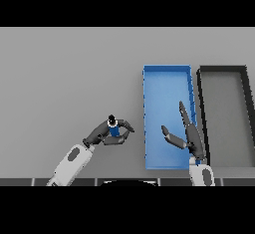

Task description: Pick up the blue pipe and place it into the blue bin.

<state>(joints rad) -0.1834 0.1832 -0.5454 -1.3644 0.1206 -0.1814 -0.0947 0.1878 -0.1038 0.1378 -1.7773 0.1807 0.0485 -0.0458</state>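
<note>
Your left hand [110, 133] curls closed around the blue pipe [113, 128] on the counter [64, 78] just left of the blue bin [164, 86], while your right hand [187, 133] hovers straight-fingered over that bin.

Blue pipe [113, 128]: short, blue-bodied, with a dark cap and a pale spot at its far end. Stands or lies near the middle of the grey counter [64, 78]; cannot tell which from above. Enclosed by the curled fingers and thumb of the left robot hand [107, 133]. Located just left of the blue bin [149, 78], apart from it, level with its near half.

Blue bin: long rectangular tray, bright blue, raised walls, open top, long axis running away from the robot. Rests flat on the counter, right of centre. Interior floor bare where visible; near right portion hidden.
</note>
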